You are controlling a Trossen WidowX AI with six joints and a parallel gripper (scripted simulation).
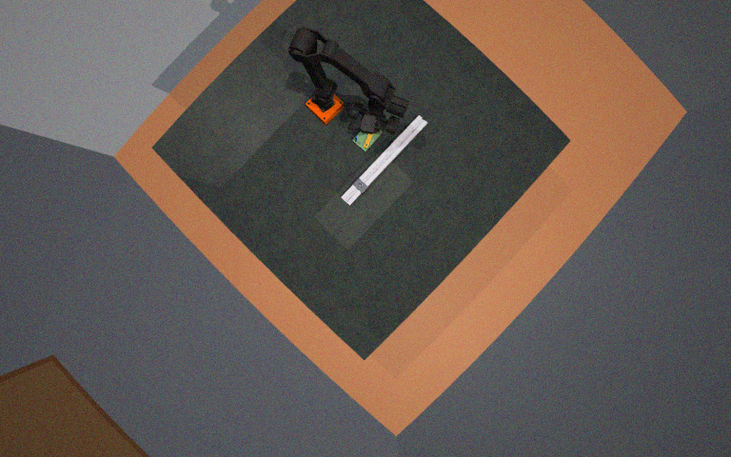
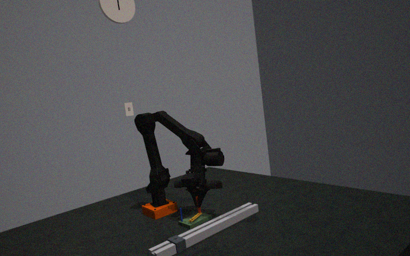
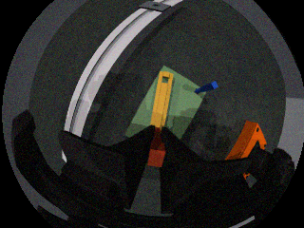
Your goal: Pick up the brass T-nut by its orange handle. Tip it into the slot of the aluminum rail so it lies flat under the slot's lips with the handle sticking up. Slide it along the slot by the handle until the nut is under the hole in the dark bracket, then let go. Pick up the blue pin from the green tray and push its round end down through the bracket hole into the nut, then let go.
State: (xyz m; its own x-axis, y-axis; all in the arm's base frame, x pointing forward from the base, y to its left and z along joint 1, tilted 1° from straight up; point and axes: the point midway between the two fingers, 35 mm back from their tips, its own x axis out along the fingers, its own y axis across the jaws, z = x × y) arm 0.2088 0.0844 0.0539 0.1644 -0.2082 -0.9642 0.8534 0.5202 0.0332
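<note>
Gripping the upright orange handle of the brass T-nut above the green tray.
The black parallel-jaw gripper [image 2: 198, 205] [image 3: 157, 129] points down, its fingers drawn together on the slim orange handle [image 2: 199, 209] [image 3: 157, 158]. Directly below the fingertips, the yellow brass T-nut [image 1: 367, 140] [image 2: 195, 217] [image 3: 162, 99] lies lengthwise over the flat green tray [image 1: 360, 144] [image 2: 186, 223] [image 3: 186, 83], outside the rail's slot. Near the fingers, at the tray's edge towards the orange arm base [image 1: 332, 114] [image 2: 156, 213] [image 3: 243, 138], the thin blue pin [image 1: 355, 138] [image 2: 181, 214] [image 3: 207, 87] stands upright. On the gripper's other side, just beyond the tray, runs the long silver aluminum rail [image 1: 389, 155] [image 2: 221, 223] [image 3: 97, 71]. Farthest from the fingers, near one rail end, the dark gray bracket [image 1: 360, 186] [image 2: 176, 243] [image 3: 155, 6] straddles the rail.
</note>
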